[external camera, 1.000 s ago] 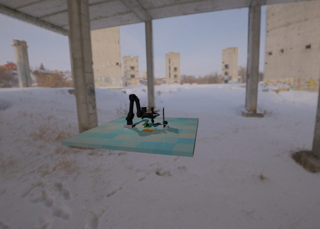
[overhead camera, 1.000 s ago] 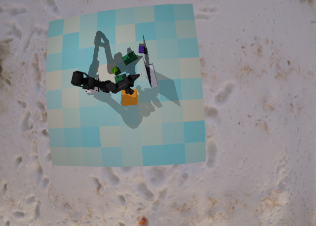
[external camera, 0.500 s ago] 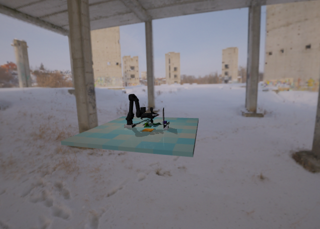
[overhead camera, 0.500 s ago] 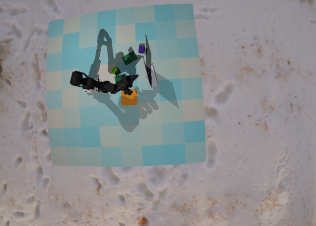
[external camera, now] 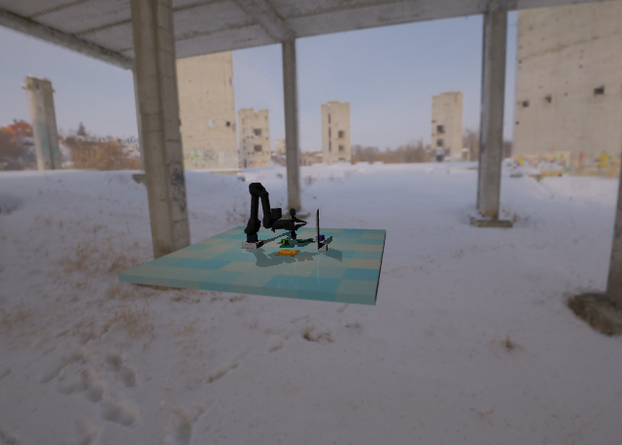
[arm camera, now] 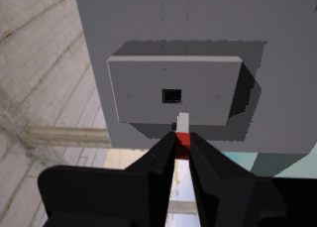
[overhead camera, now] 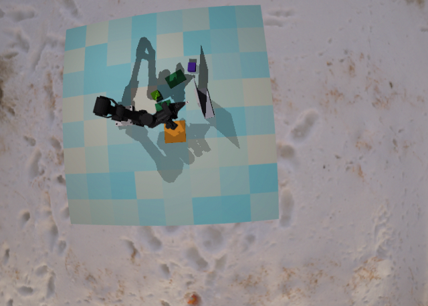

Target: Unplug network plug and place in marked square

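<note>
My gripper point(overhead camera: 184, 103) point(external camera: 304, 223) point(arm camera: 181, 138) is shut on the plug. The plug point(arm camera: 182, 147) shows in the wrist view as a small red body with a whitish front end pointing at the panel; its tab cannot be made out. The plug is out of the socket and in front of the upright panel point(external camera: 317, 222) point(arm camera: 282, 19). The socket point(arm camera: 171, 96) is an empty dark opening in a grey faceplate point(arm camera: 144, 105), above the plug in the wrist view. An orange square point(overhead camera: 175, 137) point(external camera: 288, 253) lies on the table below the arm; whether it is the marked square I cannot tell.
A dark green block point(overhead camera: 175, 79) and a purple block point(overhead camera: 191, 67) lie behind the gripper in the top view. A light green block point(overhead camera: 156, 95) and another green piece point(overhead camera: 159, 106) are beside the arm. The panel's whitish base point(overhead camera: 209, 113) rests on the checkered table point(overhead camera: 152, 209).
</note>
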Robot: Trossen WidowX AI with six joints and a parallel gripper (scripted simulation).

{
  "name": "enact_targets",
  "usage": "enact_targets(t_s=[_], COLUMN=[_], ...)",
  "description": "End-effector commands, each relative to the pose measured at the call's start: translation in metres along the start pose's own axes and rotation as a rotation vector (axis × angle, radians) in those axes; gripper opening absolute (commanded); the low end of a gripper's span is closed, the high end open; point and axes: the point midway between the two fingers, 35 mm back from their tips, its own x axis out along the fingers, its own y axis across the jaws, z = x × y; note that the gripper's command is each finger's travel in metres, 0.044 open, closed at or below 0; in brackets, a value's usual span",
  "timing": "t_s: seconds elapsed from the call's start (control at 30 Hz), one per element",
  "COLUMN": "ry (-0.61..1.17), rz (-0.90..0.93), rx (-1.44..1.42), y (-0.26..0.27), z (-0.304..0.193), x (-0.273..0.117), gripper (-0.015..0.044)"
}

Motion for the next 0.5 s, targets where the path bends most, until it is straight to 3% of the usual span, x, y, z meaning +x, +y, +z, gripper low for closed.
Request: enact_targets(t_s=[0.0,0.47], ry=[0.003,0.000], rz=[0.007,-0.001], rx=[-0.006,0.000], y=[0.0025,0.0001], z=[-0.0011,-0.0016], x=[-0.0031,-0.0103], gripper=[0.0000,0.0000])
